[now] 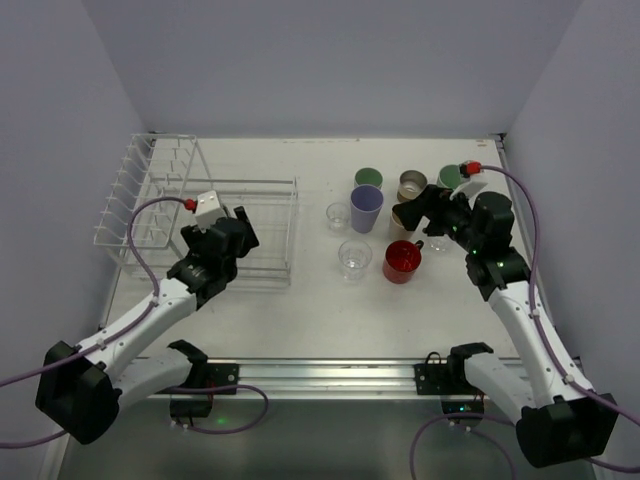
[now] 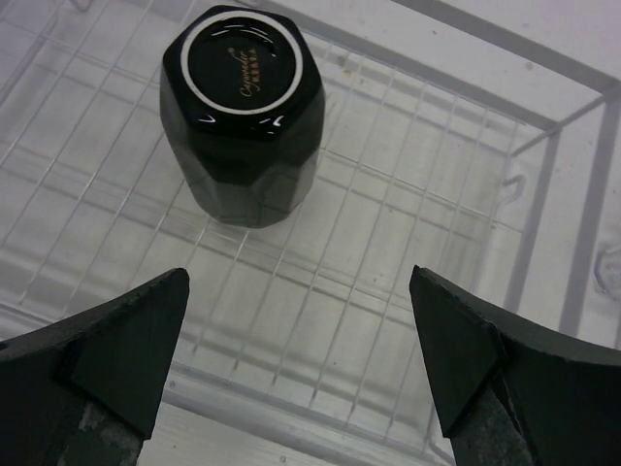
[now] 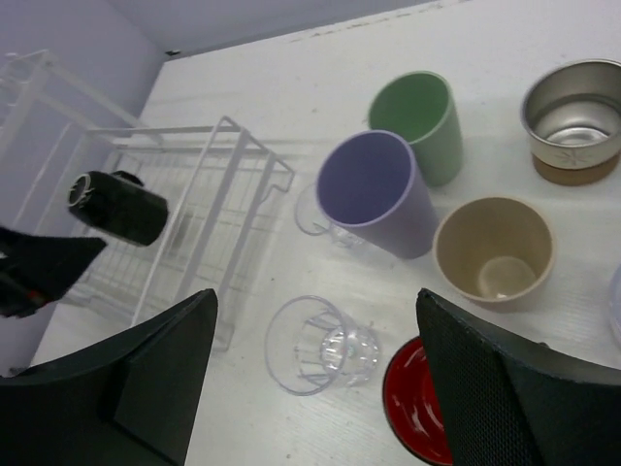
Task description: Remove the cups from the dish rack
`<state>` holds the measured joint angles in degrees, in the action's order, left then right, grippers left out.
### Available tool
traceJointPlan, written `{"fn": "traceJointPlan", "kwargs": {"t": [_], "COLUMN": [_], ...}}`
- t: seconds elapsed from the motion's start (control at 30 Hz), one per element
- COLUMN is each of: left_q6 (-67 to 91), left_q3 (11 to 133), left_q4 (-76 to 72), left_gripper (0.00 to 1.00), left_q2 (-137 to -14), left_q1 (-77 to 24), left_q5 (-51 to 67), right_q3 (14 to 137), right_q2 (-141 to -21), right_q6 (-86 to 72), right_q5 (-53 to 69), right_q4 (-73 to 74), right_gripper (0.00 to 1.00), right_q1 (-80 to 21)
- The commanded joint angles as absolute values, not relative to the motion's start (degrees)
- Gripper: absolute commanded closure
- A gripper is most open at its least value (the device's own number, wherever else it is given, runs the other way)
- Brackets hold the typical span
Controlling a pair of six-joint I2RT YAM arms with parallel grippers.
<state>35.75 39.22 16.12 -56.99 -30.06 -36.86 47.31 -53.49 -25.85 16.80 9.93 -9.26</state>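
The white wire dish rack [image 1: 150, 200] stands at the left. A black cup [image 2: 243, 112] sits in its low basket, its base turned toward the left wrist camera. It also shows in the right wrist view [image 3: 116, 207]. My left gripper [image 2: 301, 359] is open and empty, just short of the black cup, over the basket's near edge [image 1: 235, 225]. My right gripper [image 3: 315, 379] is open and empty above a beige cup on the table. Lavender [image 3: 374, 189], mint green [image 3: 417, 116], clear and red [image 3: 417, 398] cups stand around it.
A steel-and-brown cup [image 3: 572, 121] and a second clear cup [image 3: 312, 209] also stand on the table. A dark green cup [image 1: 450, 176] is at the far right, behind my right arm. The rack's tall prongs [image 1: 140, 175] rise at the far left.
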Motion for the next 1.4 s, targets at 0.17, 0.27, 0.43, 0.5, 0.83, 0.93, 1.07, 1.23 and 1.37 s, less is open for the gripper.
{"fn": "traceJointPlan", "kwargs": {"t": [0.17,0.27,0.43,0.5,0.83,0.93,1.07,1.23,1.37], "left_q6": [43.24,40.79,37.27,35.16,30.85,30.24,27.87,25.49,25.05], "left_q3": [38.32,38.32,39.20,39.37,40.78,41.13,41.75,41.84,41.05], "left_q4": [3.96,0.27,-7.72,-11.05,-16.70,-17.75,-20.91,-23.81,-24.96], "left_gripper": [0.00,0.00,0.00,0.00,0.00,0.00,0.00,0.00,0.07], "left_q2": [-66.87,-70.21,-76.02,-78.57,-84.81,-86.04,-87.97,-89.38,-88.95], "left_q1": [-31.03,-30.94,-30.76,-30.67,-28.22,-27.08,-25.40,-24.08,-23.99], "left_q5": [-60.55,-62.84,-66.70,-67.41,-69.87,-69.96,-68.91,-67.33,-65.83], "right_q3": [45.88,45.97,46.32,46.41,46.50,46.41,46.41,46.32,46.23], "right_q2": [-50.27,-50.80,-51.68,-51.94,-52.82,-52.74,-52.82,-53.61,-54.23], "right_q6": [-28.56,-28.56,-28.04,-27.86,-26.72,-26.37,-26.28,-26.10,-26.02], "right_q5": [26.01,26.28,27.60,27.95,29.09,29.00,29.00,29.09,28.92], "right_q4": [4.48,4.04,3.60,3.25,2.29,2.20,2.02,1.67,1.41], "right_gripper": [0.12,0.11,0.10,0.09,0.07,0.07,0.07,0.06,0.07], "right_q1": [-13.00,-13.71,-15.55,-16.43,-19.34,-19.77,-20.30,-20.65,-20.83]}}
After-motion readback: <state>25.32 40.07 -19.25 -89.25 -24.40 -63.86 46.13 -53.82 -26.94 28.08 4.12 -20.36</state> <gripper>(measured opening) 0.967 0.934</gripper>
